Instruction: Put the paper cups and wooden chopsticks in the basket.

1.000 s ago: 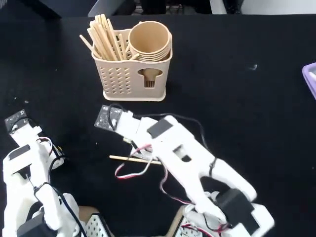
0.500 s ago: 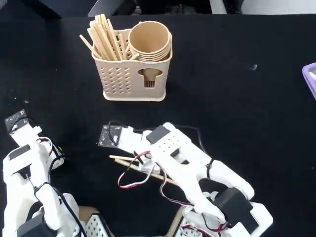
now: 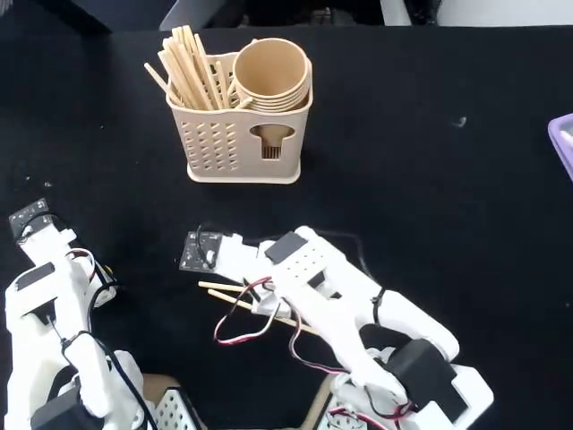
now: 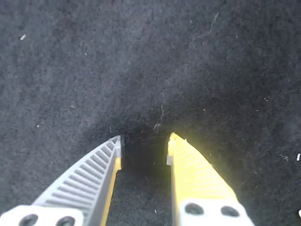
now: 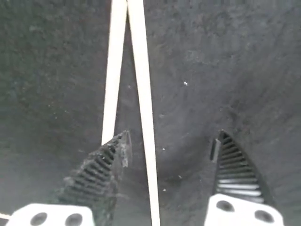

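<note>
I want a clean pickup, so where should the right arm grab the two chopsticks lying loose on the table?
Grip across the thin shafts near where the chopsticks converge, coming straight down: they lie flat on the table, splaying apart. The open right gripper has one stick between its fingers, the other under a finger, so probably shift sideways.

On the bench [image 3: 430,179], the basket [image 3: 240,143] stands at 11 o'clock (seen from the high view), with paper cups [image 3: 271,72] in its 3 o'clock compartment and chopsticks [image 3: 188,63] in its 9 o'clock one. Two loose chopsticks [image 3: 222,288] lie at 7 o'clock, under the right end effector [image 5: 171,136].
</note>
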Controlling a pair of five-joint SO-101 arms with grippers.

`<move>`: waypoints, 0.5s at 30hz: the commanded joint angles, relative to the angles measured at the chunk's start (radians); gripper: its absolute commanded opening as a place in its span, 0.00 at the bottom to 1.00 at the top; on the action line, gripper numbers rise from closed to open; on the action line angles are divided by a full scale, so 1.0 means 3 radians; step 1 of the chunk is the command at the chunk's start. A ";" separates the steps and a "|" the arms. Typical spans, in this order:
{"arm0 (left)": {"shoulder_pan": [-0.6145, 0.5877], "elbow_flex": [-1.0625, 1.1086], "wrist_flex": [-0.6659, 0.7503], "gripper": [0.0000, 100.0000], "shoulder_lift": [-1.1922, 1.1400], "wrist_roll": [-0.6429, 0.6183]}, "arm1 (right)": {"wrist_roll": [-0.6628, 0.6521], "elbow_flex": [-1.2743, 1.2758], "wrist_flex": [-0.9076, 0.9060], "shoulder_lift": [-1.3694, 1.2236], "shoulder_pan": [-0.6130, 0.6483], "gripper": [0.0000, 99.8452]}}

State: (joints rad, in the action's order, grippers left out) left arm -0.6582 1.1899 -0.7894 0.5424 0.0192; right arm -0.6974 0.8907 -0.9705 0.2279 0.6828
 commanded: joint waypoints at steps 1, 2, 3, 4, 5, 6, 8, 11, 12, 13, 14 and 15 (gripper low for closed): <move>0.0003 -0.0018 0.0123 0.16 -0.0005 0.0026 | 0.0005 -0.0013 0.0046 0.0003 0.0066 0.29; 0.0003 -0.0018 0.0123 0.16 -0.0005 0.0026 | -0.0015 -0.0008 0.0046 -0.0003 0.0066 0.29; 0.0003 -0.0018 0.0123 0.16 -0.0005 0.0026 | -0.0010 -0.0008 0.0046 -0.0003 0.0066 0.30; 0.0003 -0.0018 0.0123 0.16 -0.0005 0.0026 | 0.0000 -0.0008 0.0046 -0.0003 0.0066 0.31; 0.0003 -0.0018 0.0123 0.16 -0.0005 0.0026 | 0.0010 -0.0003 0.0046 -0.0003 0.0066 0.31; 0.0003 -0.0018 0.0123 0.16 -0.0005 0.0026 | 0.0010 -0.0003 0.0046 -0.0003 0.0066 0.31; 0.0003 -0.0018 0.0123 0.16 -0.0005 0.0026 | -0.0005 -0.0003 0.0046 -0.0003 0.0066 0.31; 0.0003 -0.0018 0.0123 0.16 -0.0005 0.0026 | -0.0015 0.0028 0.0056 -0.0008 0.0056 0.31; 0.0003 -0.0018 0.0123 0.16 -0.0005 0.0026 | -0.0015 0.0059 0.0113 -0.0008 0.0056 0.31; 0.0003 -0.0018 0.0123 0.16 -0.0005 0.0026 | -0.0015 0.0120 0.0189 -0.0008 0.0056 0.31; 0.0003 -0.0018 0.0123 0.16 -0.0005 0.0026 | -0.0015 0.0187 0.0281 -0.0008 0.0051 0.31; 0.0003 -0.0018 0.0123 0.16 -0.0005 0.0031 | -0.0005 0.0248 0.0378 -0.0008 0.0051 0.31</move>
State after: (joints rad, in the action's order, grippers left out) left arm -0.6582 1.1899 -0.7894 0.5424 0.0192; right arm -0.6974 0.9413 -0.9244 0.2232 0.6889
